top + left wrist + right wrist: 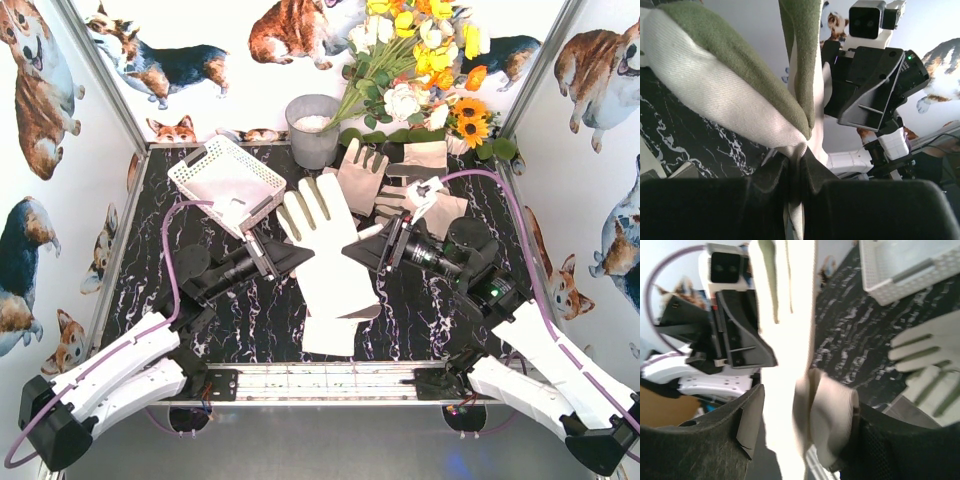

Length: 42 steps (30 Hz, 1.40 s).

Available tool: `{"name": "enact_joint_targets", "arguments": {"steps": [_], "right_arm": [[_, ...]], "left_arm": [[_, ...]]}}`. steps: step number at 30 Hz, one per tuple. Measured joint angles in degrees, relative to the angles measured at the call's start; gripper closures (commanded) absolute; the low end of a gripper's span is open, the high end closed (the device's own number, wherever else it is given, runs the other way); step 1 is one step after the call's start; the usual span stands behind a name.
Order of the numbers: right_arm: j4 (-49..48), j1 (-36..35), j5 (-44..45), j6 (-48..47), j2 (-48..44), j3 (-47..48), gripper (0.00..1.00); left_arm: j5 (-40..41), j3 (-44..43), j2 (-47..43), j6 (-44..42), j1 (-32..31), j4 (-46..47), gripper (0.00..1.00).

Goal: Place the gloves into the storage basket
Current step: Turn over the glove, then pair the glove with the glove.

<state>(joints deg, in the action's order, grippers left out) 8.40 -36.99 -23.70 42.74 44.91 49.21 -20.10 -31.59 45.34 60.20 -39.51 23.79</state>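
One cream-white glove (325,250) hangs fingers-up over the middle of the table, between both grippers. My left gripper (290,256) is shut on its left edge; in the left wrist view the fabric (715,95) is pinched in the closed jaws (797,160). My right gripper (365,250) stands open at the glove's right edge, and a fold of the glove (832,415) lies against one finger, with a gap to the other. More gloves (362,176) (425,160) lie flat at the back right. The white storage basket (190,172) sits at the back left, and its corner (900,277) shows in the right wrist view.
A grey metal bucket (312,130) stands at the back centre beside a bunch of flowers (420,60). Corgi-print walls close in the table on three sides. The two arms face each other closely, with the right arm's wrist (875,85) in the upper right of the left wrist view.
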Motion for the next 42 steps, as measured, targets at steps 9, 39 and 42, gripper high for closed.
{"name": "enact_joint_targets", "arguments": {"steps": [9,39,42], "right_arm": [[9.5,0.0,3.7,-6.9,0.5,0.5,0.62],[26.6,-13.5,25.8,-0.6,6.4,-6.5,1.0],[26.3,-13.6,27.1,1.5,7.1,-9.3,1.0]], "left_arm": [[-3.6,-3.7,3.0,-1.6,0.0,-6.2,1.0],[31.0,-14.5,26.1,-7.0,-19.0,-36.4,1.0],[34.1,-15.4,29.3,-5.7,-21.2,-37.4,1.0]]}}
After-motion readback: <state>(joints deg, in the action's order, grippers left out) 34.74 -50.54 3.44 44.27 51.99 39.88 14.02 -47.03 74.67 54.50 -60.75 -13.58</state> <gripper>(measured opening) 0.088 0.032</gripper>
